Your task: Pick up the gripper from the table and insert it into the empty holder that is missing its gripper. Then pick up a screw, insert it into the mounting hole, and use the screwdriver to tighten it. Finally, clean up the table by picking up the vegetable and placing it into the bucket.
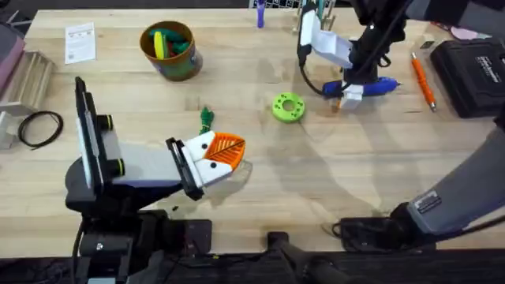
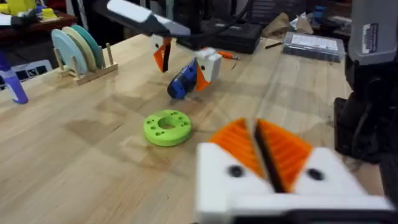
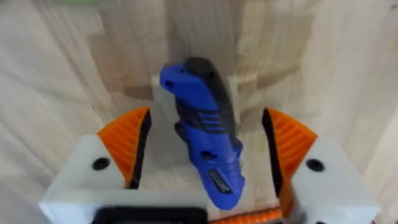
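Note:
The blue screwdriver (image 1: 371,85) lies on the table (image 1: 331,173) at the back right. My right gripper (image 1: 351,93) is lowered over it, open. Its orange pads (image 3: 127,146) stand either side of the screwdriver (image 3: 202,130) without touching. Just behind stands a white finger of my right gripper, with an orange pad on it. My left gripper (image 1: 225,154) hovers shut and empty near the table's middle. The dark-green vegetable (image 1: 207,118) lies just beyond it. The bucket (image 1: 170,49) stands at the back left with toys inside. A screw is out of view.
A lime-green ring disc (image 1: 288,106) lies between the two grippers. A thin orange stick tool (image 1: 422,79) and a black case (image 1: 473,75) sit at the right. A coiled cable (image 1: 39,126) and a paper card (image 1: 80,41) are at the left.

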### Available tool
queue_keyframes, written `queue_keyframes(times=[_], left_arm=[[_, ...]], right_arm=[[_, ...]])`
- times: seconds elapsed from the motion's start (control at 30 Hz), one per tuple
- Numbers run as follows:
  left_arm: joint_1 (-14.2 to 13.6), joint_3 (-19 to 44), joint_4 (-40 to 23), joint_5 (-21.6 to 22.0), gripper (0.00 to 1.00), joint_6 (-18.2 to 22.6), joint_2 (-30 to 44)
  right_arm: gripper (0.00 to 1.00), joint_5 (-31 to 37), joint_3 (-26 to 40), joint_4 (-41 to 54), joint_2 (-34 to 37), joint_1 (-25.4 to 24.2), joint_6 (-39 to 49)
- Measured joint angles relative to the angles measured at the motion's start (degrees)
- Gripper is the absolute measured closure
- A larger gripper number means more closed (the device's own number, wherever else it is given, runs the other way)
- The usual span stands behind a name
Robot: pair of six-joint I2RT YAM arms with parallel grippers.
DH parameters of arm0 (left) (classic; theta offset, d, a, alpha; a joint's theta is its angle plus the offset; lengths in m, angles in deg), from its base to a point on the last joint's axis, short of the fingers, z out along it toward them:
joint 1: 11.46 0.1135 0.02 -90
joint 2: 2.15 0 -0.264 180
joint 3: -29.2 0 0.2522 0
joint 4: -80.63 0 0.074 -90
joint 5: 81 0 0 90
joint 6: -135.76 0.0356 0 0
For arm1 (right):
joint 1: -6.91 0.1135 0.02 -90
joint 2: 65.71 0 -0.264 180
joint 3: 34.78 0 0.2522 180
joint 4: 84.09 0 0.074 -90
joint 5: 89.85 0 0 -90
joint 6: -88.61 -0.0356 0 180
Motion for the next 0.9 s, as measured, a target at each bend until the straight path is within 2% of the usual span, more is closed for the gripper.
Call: queue_keyframes(times=[0.03, 0.2, 0.23, 0.53, 0.7, 0.9], left_arm=[[0.0, 0.0, 0.0, 0.0, 0.889, 0.3, 0.0], [0.0, 0.0, 0.0, 0.0, 0.086, 0.2, 0.0], [0.0, 0.0, 0.0, 0.0, 0.04, 0.1, 0.0], [0.0, 0.0, 0.1, 0.4, 0.015, 0.1, 0.0], [0.0, 0.0, 0.5, 2.6, 0.015, 0.1, 0.0], [0.0, 0.0, 0.6, 3.5, 0.015, -1.8, 0.0]], right_arm=[[0.025, 0.0, 0.0, 0.0, -0.9, 0.7, -0.4], [0.026, -1.0, 0.0, 0.1, -6.8, 3.7, -6.1], [0.025, -1.4, 0.0, 0.0, -7.8, 4.2, -7.5], [0.026, -3.1, 0.0, -0.2, -15.9, 7.1, -18.6], [0.028, -3.2, 0.0, -0.1, -20.2, 12.0, -25.4], [0.025, -1.8, 0.0, 0.6, -22.5, 16.0, -41.7]])
